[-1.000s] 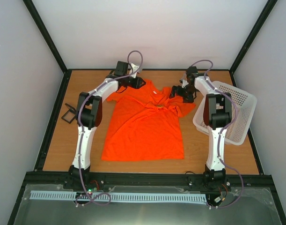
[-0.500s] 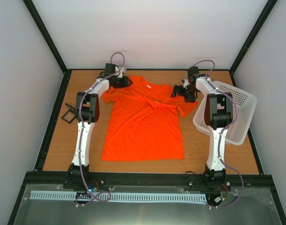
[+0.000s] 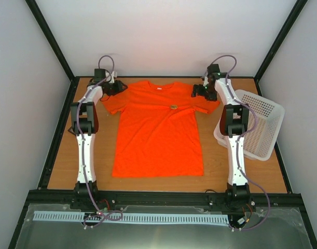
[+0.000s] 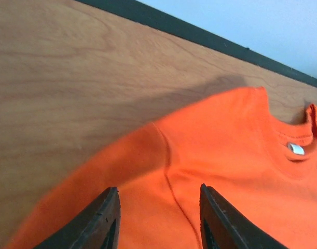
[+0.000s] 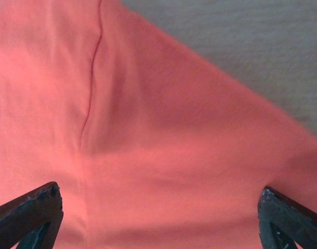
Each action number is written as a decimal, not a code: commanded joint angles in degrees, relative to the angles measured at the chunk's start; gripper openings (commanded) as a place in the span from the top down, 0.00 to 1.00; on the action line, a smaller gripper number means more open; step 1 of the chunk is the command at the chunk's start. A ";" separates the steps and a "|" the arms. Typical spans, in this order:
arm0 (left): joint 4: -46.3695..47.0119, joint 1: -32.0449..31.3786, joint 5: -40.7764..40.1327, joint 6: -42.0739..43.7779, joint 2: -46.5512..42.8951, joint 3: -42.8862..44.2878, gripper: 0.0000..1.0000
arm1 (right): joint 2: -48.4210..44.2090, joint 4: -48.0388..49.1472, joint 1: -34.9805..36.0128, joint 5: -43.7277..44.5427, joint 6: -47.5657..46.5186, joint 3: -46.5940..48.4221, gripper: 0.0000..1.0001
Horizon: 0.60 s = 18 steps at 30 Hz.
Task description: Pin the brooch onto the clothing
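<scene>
The orange T-shirt (image 3: 158, 140) lies spread flat on the wooden table, neck toward the back wall. The brooch (image 3: 173, 107), a tiny golden-brown disc, sits on its chest just below the collar. My left gripper (image 3: 116, 87) is at the shirt's left shoulder; in the left wrist view (image 4: 158, 189) its jaws stand apart over the sleeve seam, with the collar label (image 4: 295, 149) off to the right. My right gripper (image 3: 197, 91) is at the right sleeve; in the right wrist view (image 5: 158, 189) its jaws stand wide apart over orange fabric (image 5: 163, 155).
A white perforated basket (image 3: 262, 124) stands tilted at the right edge of the table, beside the right arm. The black frame rail (image 3: 163, 78) and the back wall run just behind both grippers.
The left gripper has moved outward, drawing the left shoulder out, and the right gripper has moved back. The bunched upper part of the shirt is now flat, and the brooch shows on the chest.
</scene>
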 commanded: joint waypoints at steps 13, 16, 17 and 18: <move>-2.25 -17.07 -3.53 0.62 -48.62 -54.48 0.48 | -21.77 -3.20 7.35 -12.77 -0.32 -21.39 0.00; 1.27 -19.04 -2.92 -5.68 -54.87 -66.70 0.48 | -29.87 3.38 9.90 -16.77 1.50 -35.87 0.00; 3.02 -19.32 -2.30 -7.68 -56.56 -70.39 0.48 | -32.26 5.80 10.72 -16.93 1.91 -40.41 0.00; 4.13 -19.47 -2.03 -9.36 -57.82 -73.32 0.48 | -33.97 8.00 11.21 -16.94 2.07 -45.10 0.00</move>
